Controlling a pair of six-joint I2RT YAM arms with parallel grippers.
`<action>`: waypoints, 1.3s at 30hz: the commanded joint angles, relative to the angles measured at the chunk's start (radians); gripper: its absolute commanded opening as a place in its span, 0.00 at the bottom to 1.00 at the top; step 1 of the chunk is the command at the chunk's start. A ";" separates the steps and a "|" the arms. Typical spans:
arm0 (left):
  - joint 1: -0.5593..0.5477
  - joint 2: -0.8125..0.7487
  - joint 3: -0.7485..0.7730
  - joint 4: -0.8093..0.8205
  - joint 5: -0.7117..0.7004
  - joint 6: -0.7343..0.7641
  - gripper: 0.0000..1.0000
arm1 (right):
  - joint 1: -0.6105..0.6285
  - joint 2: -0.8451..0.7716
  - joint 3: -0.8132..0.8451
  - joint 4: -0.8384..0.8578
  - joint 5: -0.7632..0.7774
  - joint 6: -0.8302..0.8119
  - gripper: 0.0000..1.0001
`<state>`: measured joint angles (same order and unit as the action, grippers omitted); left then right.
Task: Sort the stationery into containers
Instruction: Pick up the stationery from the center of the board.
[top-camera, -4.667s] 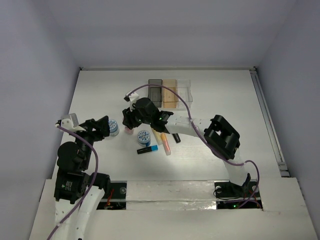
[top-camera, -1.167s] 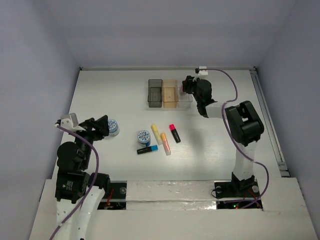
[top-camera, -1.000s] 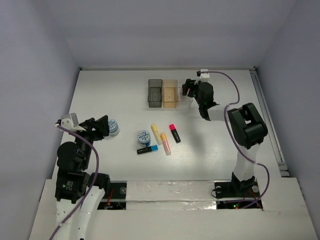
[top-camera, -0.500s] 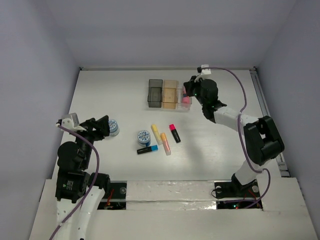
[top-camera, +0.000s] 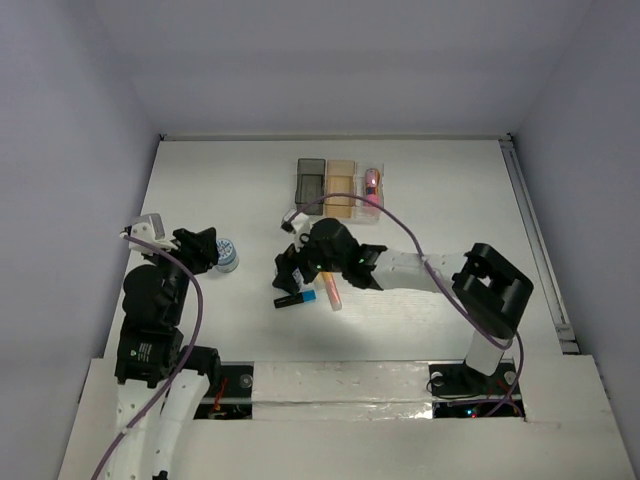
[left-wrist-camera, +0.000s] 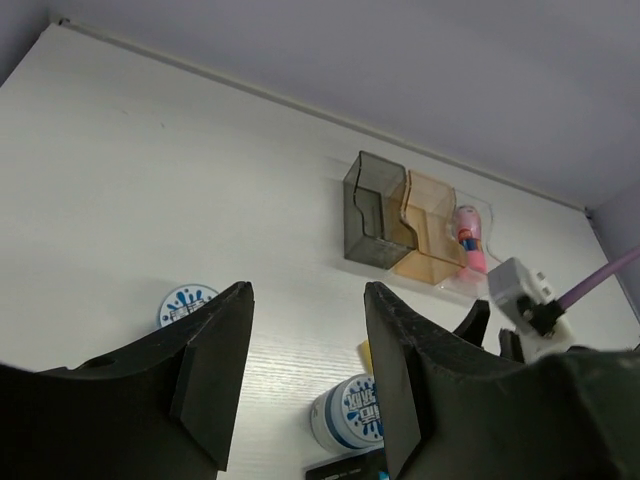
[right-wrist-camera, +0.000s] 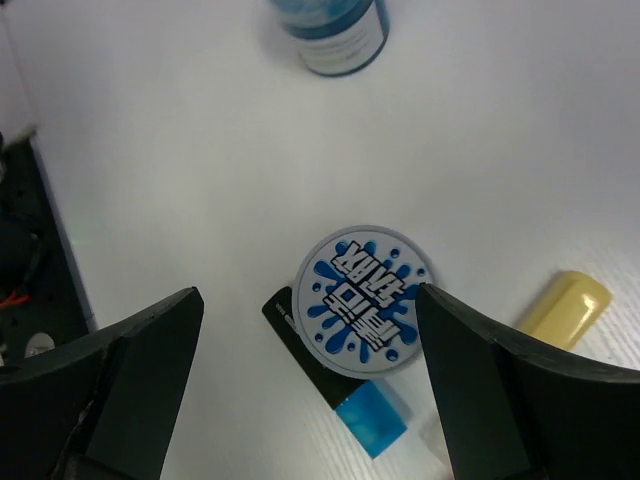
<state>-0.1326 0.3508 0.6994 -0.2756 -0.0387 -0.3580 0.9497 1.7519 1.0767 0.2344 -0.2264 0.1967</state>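
The middle tape roll (right-wrist-camera: 362, 300) is lying flat on the table (top-camera: 200, 180), label up, its rim meeting the black end of the blue-black highlighter (right-wrist-camera: 340, 390) on one side, while a strip of bare table is separating it from the yellow highlighter (right-wrist-camera: 565, 305) on the other. The right gripper (right-wrist-camera: 305, 298) is hanging straight above this roll with its fingers spread wide, grasping nothing, only the left-hand finger showing clear of the roll's edge. The orange highlighter (top-camera: 330, 290) is lying just beside this cluster. The left tape roll (top-camera: 228, 256) is sitting well apart to the left, with open table all round it except where the left gripper (left-wrist-camera: 307, 292) is hovering close by, its fingers parted and empty. Farther back, the three bins are standing joined in a row: the dark grey bin (left-wrist-camera: 372, 210), the amber bin (left-wrist-camera: 430, 225) and the clear bin (top-camera: 379, 200), with the pink bottle (left-wrist-camera: 468, 238) lying inside the clear one. Wide bare table is stretching between the bins and the cluster, and out to the back edge.
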 joint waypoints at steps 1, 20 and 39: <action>0.013 0.043 -0.001 0.027 -0.010 -0.013 0.45 | 0.053 0.053 0.083 -0.090 0.067 -0.066 0.93; 0.022 0.051 0.000 0.029 -0.001 -0.010 0.49 | 0.132 0.047 0.080 -0.119 0.487 -0.083 0.97; 0.022 0.066 0.000 0.024 -0.012 -0.016 0.54 | 0.132 0.178 0.207 -0.092 0.496 -0.066 0.54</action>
<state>-0.1162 0.4034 0.6994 -0.2813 -0.0406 -0.3672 1.0748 1.9648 1.2427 0.1070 0.2420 0.1310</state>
